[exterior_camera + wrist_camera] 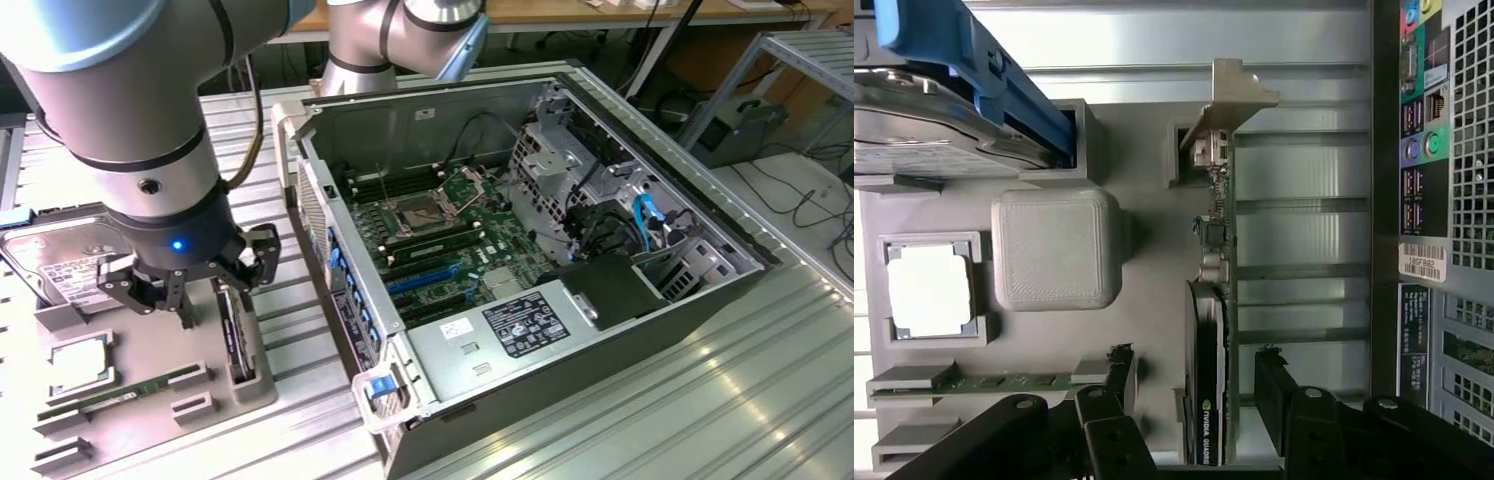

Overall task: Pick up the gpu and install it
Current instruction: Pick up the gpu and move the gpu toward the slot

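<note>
Gripper (pixel 200 300) released, jaws spread to either side of the gpu (pixel 242 340), with a gap on both sides in the wrist view. Computer case (pixel 400 130) lies open on the exterior view's right, motherboard (pixel 454 235) exposed. Grey parts tray (pixel 160 340) just beside the case. Gpu stands on edge in a tray slot, nearest the case. Hard drive (pixel 67 265), CPU (pixel 80 367) and memory stick (pixel 118 396) each sit in their own tray pocket.

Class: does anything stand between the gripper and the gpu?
Nothing visible does. The open gripper hangs right over the gpu, which stands on edge in the grey holder, one finger to each side.
</note>
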`<state>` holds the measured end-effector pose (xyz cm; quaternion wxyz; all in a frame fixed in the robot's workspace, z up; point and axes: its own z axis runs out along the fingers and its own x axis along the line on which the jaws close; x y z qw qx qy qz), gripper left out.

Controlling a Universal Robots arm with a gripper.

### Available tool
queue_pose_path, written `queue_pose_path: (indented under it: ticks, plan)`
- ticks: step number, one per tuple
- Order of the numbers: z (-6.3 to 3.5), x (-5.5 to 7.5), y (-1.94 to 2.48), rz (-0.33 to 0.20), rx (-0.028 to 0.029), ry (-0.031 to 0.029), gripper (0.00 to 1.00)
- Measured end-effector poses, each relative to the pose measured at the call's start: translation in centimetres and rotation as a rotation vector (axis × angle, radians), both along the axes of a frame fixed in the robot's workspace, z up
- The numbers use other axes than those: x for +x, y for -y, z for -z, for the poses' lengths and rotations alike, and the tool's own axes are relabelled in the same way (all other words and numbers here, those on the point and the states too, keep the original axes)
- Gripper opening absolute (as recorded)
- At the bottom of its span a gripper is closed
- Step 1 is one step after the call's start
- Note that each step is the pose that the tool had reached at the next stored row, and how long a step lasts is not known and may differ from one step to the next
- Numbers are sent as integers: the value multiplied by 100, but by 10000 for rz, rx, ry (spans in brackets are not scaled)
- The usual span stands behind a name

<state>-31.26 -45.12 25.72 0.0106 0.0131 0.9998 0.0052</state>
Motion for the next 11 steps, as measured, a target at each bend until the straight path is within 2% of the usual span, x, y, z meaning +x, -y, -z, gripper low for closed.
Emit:
queue_pose_path:
  ticks: [5,11]
  plan:
    - [83,4,0,35,-2,-3,60]
    - [187,26,-1,152,-16,-35,60]
